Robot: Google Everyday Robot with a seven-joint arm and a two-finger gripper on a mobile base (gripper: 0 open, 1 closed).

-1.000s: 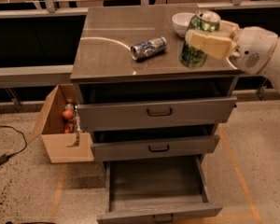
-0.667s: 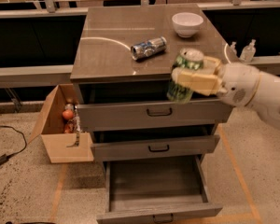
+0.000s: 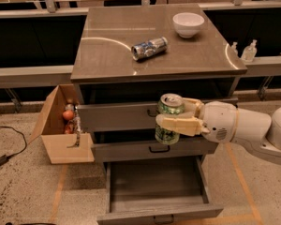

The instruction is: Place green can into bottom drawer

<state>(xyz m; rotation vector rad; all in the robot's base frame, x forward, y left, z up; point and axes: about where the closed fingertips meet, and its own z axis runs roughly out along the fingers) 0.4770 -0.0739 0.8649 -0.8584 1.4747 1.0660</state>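
My gripper (image 3: 174, 118) is shut on the green can (image 3: 169, 119) and holds it upright in the air in front of the cabinet, level with the two upper drawers. The can is green with pale markings and a silver top. The bottom drawer (image 3: 155, 213) stands pulled out below the can, its grey tray bare inside, a dark bar handle on its front. My white arm (image 3: 243, 130) reaches in from the right.
A silver-and-blue can (image 3: 149, 48) lies on its side on the cabinet top (image 3: 112, 41), with a white bowl (image 3: 188, 24) behind it. A cardboard box (image 3: 61, 125) with items stands on the floor at the left. Two small bottles (image 3: 248, 50) stand at the right.
My gripper has carried the green can from above the cabinet top's right side down and forward, to in front of the upper drawers above the open bottom drawer.
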